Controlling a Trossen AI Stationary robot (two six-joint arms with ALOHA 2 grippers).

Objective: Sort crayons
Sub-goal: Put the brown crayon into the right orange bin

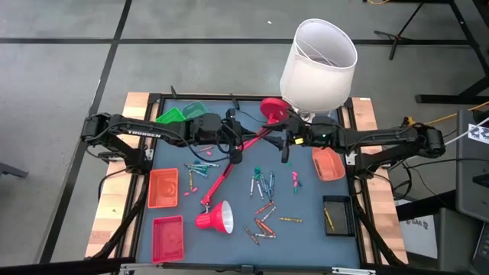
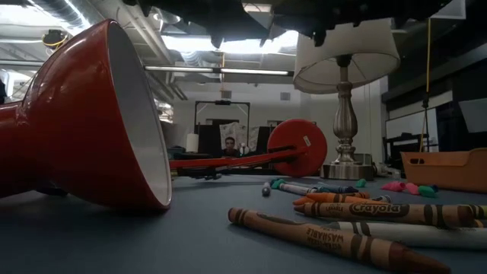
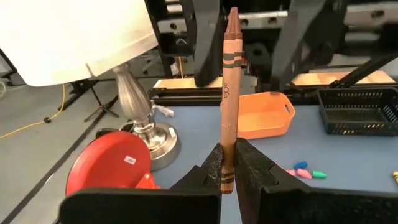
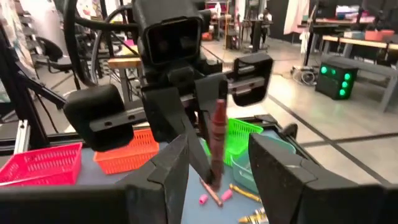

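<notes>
Crayons are what this job is about, and one long brown paper-wrapped crayon (image 3: 229,93) is up in the air over the middle back of the blue table (image 1: 306,229). The left gripper (image 3: 227,163) pinches it tight at its lower end, so the stick stands straight up between the two dark fingers with its tip pointing away from them. The right gripper (image 4: 214,163) is just across from it, very near, with its fingers part open on both sides of the same brown crayon, not touching it as far as the right wrist view shows. So the crayon's long line runs up and down between the two grippers, and it looks like a hand-over: the right fingers would need to close on the free part of the stick before the left ones let go. Both arms reach in level from their own sides and meet near the middle, just by the red round lamp base (image 1: 273,108) and the white lamp shade (image 1: 319,55). Many more loose crayons (image 1: 263,210) lie scattered on the table below, in front of the grippers. The orange plastic tray (image 1: 328,163) sits close to the right arm, and the small black basket (image 1: 337,214) is farther toward the front.
</notes>
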